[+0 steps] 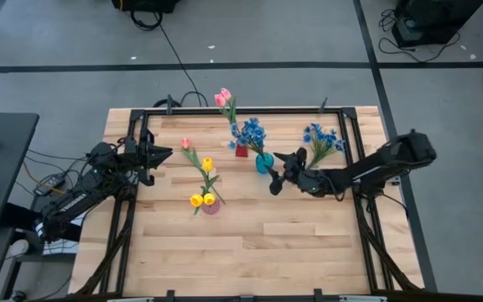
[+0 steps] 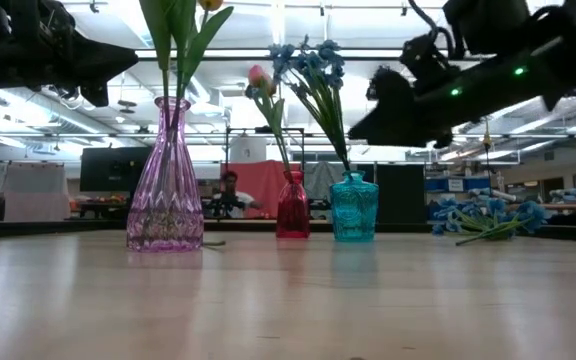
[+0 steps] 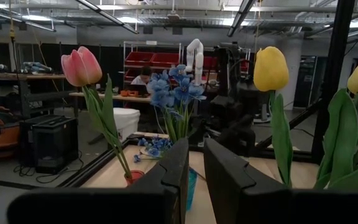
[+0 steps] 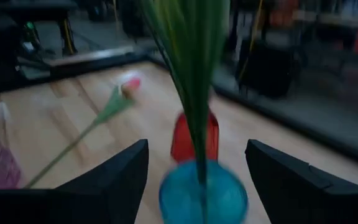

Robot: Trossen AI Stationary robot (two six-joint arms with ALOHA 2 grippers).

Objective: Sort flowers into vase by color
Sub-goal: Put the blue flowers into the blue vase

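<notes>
Worktop (image 1: 292, 252): wood slats, black frame. Left arm waits at the left edge, left claw (image 1: 159, 154) w/ fingers nearly together, nothing held. Right arm reaches in from the right; right claw (image 1: 280, 174) sits just right of the teal vase (image 1: 263, 163), fingers apart, empty, straddling the vase mouth in its wrist view.

Three vases mid-worktop: purple vase (image 2: 166, 180) nearest, w/ yellow tulips (image 1: 202, 199); teal vase w/ blue blooms (image 1: 250, 132); red vase (image 2: 292, 206) farther, w/ a pink tulip (image 1: 223, 97).

Still loose: blue bunch (image 1: 321, 139) lying by the far right frame, long axis running near-left to far-right, blooms far; a pink tulip stem (image 1: 191, 151) lying on the worktop left of center, long axis slanting far-left to near-right, bloom at the far-left end.

Judgement: blue bunch lies right and far of the right claw, clearly that arm's pick; the lying pink stem is nearer the left claw.
</notes>
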